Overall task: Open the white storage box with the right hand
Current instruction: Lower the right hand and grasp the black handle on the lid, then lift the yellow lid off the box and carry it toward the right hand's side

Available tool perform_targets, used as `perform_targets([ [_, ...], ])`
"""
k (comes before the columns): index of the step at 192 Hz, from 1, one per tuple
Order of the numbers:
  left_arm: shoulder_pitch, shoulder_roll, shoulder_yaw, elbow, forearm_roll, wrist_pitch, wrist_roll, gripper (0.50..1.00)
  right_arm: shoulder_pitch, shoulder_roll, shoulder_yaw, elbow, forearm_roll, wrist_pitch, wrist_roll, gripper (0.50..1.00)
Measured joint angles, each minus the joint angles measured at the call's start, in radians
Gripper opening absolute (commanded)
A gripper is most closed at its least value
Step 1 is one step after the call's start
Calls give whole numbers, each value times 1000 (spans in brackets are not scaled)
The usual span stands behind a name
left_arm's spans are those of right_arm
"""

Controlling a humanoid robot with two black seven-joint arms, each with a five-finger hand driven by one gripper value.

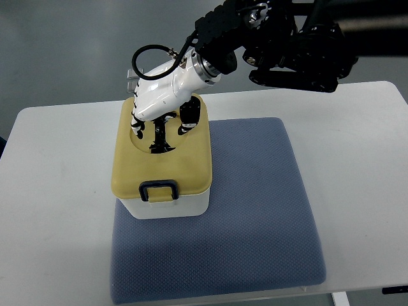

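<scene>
Right hand [159,118] of mine, a glossy white shell with black-jointed fingers, came in from the right side of the top view on a black cable-wrapped arm [287,44] and hung over the far half of the white plastic storage box [167,205]. Its fingers [158,137] pointed down into the shallow recess of the box's mustard-yellow rounded lid [185,167], part curled, spread around a black-taped handle fixed to the lid. I could not tell whether they gripped anything there, so I judged them as poised rather than holding.

That box stood on the left part of a blue-grey fabric mat [255,217], which lay on a white table [57,191]. A black loop latch [159,190] sat on the lid's near edge, on the opposite side of the lid from my fingers, and looked fastened.

My worry was this: if I lifted from the recess while that latch was engaged, the whole box might rise or tip toward the near side instead of opening. Pressing down hard might also slide the box across the soft mat. Away from the handle, smooth plastic gave my fingertips little purchase, so a slip off the lid seemed possible.

My left hand did not appear in this view.

No brand, label or writing was legible on the box, the mat or my hand.
</scene>
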Motion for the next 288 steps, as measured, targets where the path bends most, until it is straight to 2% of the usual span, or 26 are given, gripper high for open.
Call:
perform_targets([
  [50,0,0,0,0,0,0,0,1000,-18,7,-4,-16,-2,-30,0,660],
  [185,0,0,0,0,0,0,0,1000,-38,19,-4,-35,3,-46,0,582],
  [214,0,0,0,0,0,0,0,1000,-41,20,-5,-43,3,-45,0,543],
  [223,0,0,0,0,0,0,0,1000,-41,20,-5,-44,3,-45,0,509],
  [232,0,0,0,0,0,0,0,1000,-41,20,-7,-45,2,-45,0,500],
  [288,0,0,0,0,0,0,0,1000,-41,20,-12,-45,1,-48,0,500],
])
